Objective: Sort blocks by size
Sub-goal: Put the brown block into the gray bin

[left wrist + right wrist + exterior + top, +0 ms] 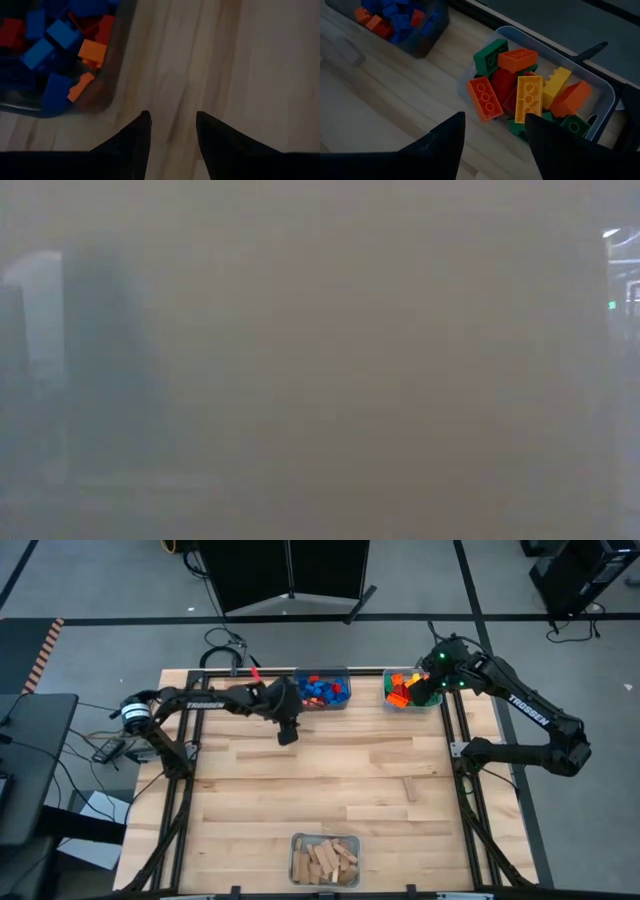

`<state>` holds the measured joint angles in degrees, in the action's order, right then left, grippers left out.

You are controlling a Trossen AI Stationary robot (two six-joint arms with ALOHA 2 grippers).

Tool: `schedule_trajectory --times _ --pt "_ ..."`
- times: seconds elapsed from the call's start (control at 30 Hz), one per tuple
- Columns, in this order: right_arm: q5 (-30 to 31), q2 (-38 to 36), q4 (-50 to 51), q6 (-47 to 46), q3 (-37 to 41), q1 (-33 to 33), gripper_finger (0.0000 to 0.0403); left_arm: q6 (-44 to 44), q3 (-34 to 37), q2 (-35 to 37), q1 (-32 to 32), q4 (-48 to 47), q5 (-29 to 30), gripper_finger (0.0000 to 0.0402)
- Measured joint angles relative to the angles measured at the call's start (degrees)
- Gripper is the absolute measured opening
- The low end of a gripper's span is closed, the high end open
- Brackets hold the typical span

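Pale butcher-block table [300, 780] under me, grey floor around it, and the low camera gives only a tan blur, so I'm working off 3 views.

Nearest my edge, a clear bin [325, 860] holds the tan wooden blocks [322, 858], piled loose. Plain, stiff, light pieces, I'd judge; grip them across the narrow faces.

Mid-table, 1 stray tan block [410, 789] lies alone on the boards, well apart from every bin. That looks like the piece left to sort.

Further out, my left gripper [172, 131] hangs over bare wood just beside the bin of small bricks [52, 47], mostly blue with some red and orange. Its jaws stand parted, nothing between them, touching nothing.

Far corner now: my right gripper [495, 131] hovers above the bin of large bricks [529, 90], orange, yellow, green and red. Jaws half open, empty, not touching the pile.

These bricks read hard, glossy and light, so probably slippery; I'd pinch across the flat long sides, never over the studs.
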<state>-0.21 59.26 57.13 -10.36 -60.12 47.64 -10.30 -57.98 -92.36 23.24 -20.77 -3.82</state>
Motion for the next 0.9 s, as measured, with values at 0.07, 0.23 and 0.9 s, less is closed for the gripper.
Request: schedule_trajectory --times 0.07,0.23,0.9 --pt "0.0 0.0 0.0 0.0 0.0 0.0 0.0219 -1.4 -2.2 -1.7 1.0 -1.9 -1.5 0.0163" --pt "0.0 0.0 0.0 0.1 0.0 0.0 0.0220 -5.3 -9.7 -8.4 1.6 -6.6 -4.9 0.0163" --pt "0.0 0.0 0.2 1.0 0.0 0.0 0.0216 -12.3 -18.0 -20.5 1.3 -17.0 1.1 0.0163"
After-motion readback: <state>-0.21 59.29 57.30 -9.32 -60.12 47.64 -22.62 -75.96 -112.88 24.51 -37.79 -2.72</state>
